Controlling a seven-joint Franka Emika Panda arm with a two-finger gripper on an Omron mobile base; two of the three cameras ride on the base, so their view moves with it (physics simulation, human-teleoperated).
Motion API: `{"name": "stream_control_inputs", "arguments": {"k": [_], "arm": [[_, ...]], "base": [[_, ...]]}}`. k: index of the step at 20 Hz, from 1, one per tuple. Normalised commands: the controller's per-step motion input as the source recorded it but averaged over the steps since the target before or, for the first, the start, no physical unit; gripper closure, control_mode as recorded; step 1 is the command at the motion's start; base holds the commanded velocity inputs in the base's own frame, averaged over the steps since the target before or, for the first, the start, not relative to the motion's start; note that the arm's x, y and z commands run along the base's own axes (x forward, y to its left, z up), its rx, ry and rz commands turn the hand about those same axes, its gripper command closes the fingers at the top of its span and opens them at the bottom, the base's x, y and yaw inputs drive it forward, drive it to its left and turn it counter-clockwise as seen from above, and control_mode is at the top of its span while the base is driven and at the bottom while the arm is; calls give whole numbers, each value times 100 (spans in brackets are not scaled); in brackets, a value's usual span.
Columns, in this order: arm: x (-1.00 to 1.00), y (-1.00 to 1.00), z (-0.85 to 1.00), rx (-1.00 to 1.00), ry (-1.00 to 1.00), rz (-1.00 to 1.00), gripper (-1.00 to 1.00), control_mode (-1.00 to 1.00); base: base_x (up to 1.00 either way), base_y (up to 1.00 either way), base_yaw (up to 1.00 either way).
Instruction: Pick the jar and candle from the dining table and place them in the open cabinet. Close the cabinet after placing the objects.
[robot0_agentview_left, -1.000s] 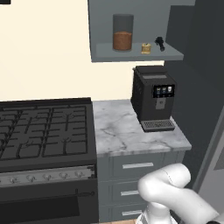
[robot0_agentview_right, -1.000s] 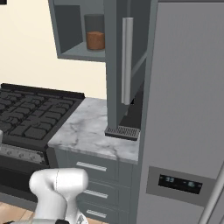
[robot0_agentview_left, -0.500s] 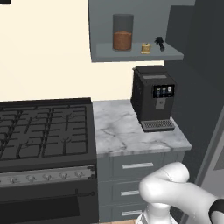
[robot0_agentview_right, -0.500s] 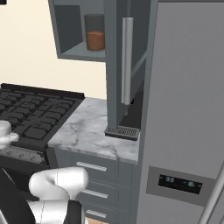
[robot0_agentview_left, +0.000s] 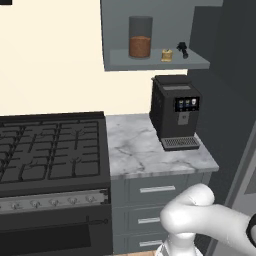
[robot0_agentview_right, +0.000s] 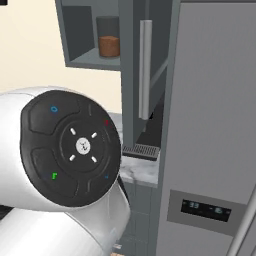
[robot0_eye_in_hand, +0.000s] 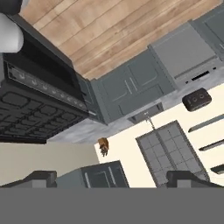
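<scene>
The jar, clear glass with reddish-brown filling, stands on the shelf of the open cabinet. The small tan candle sits to its right on the same shelf. From the right base view the jar shows inside the cabinet, whose door stands open, edge-on, with a silver handle. My gripper is open with nothing between its fingertips, far from the cabinet and looking over floor and stove. The dining table is out of view.
A black coffee machine stands on the marble counter under the cabinet. A black stove is to the left and a grey fridge to the right. My arm's large joint looms in the foreground.
My arm has swung up; its dark-capped joint now covers the left of the right base view. Jar, candle and cabinet door have stayed where they were.
</scene>
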Motion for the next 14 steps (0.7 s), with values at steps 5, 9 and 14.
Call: {"name": "stream_control_inputs", "arguments": {"k": [5,9,14], "arm": [[0,-1,-1,-11,-11,1,-100,-100],[4,-2,-2,-6,-15,1,-100,-100],[24,-18,-1,0,-8,11,-100,-100]], "base": [[0,0,0],[0,0,0],[0,0,0]]}}
